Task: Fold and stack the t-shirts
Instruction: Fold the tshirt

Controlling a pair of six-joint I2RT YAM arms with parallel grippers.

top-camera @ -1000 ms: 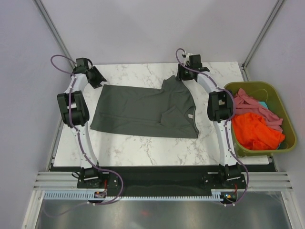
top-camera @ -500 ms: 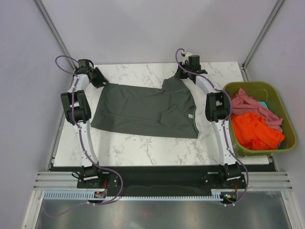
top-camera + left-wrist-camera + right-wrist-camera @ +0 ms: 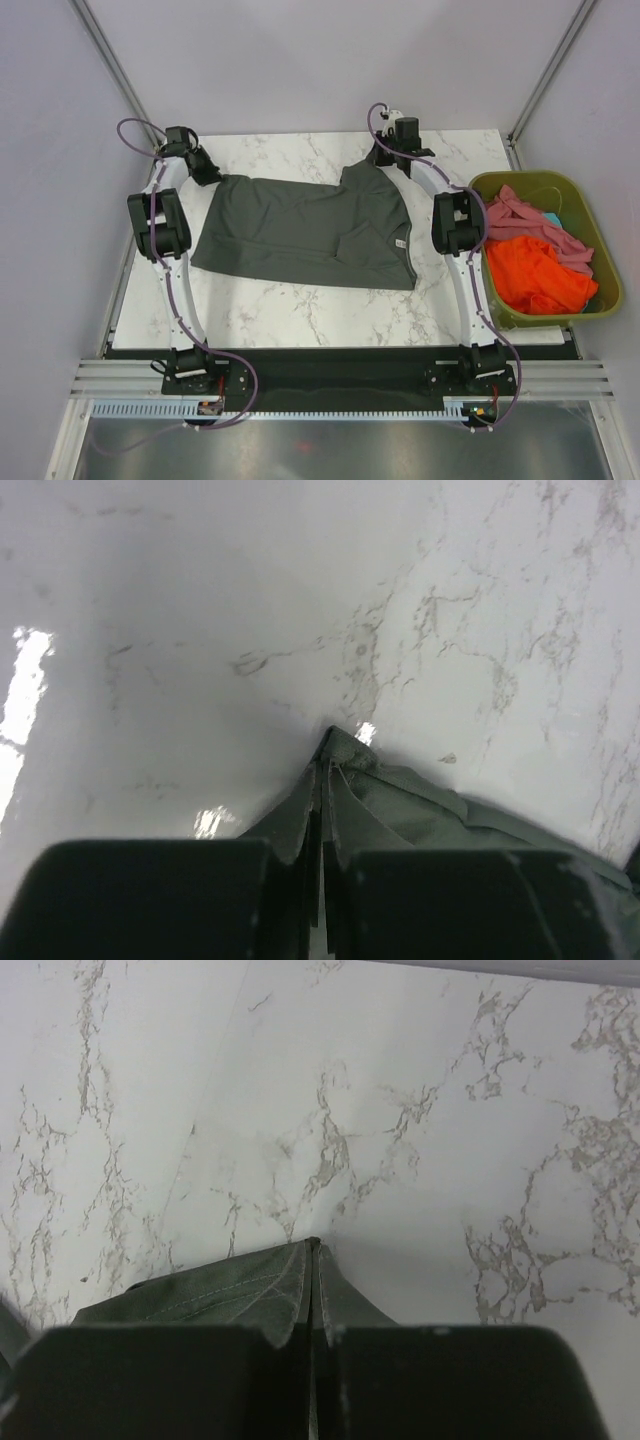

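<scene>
We've got the charcoal t-shirt (image 3: 310, 230) spread flat in the middle of the marble table (image 3: 300, 310), part-folded, with a small white tag (image 3: 398, 243) showing near its 3 o'clock edge. Both far corners are pinched.

At the shirt's 10 o'clock corner the left gripper (image 3: 205, 170) is down on the cloth. In the left wrist view its jaws are clamped tight on a peak of grey fabric poking out between the fingers (image 3: 160, 900).

Over at 1 o'clock the right gripper (image 3: 385, 158) has the raised sleeve corner. In the right wrist view those jaws are closed hard on a folded ridge of the same grey cloth.

Moving outward, the left arm (image 3: 158, 225) runs down the shirt's 9 o'clock side, just off the hem. The right arm (image 3: 462, 225) runs down the 3 o'clock side, standing between the shirt and the olive-green bin (image 3: 548, 319).

That bin sits off the table's right edge, at 3 o'clock from the shirt. In it we see an orange tee (image 3: 535, 275) heaped nearest us, a dusty pink tee (image 3: 520, 212) bunched behind it, and a scrap of something teal we can't make out.
</scene>
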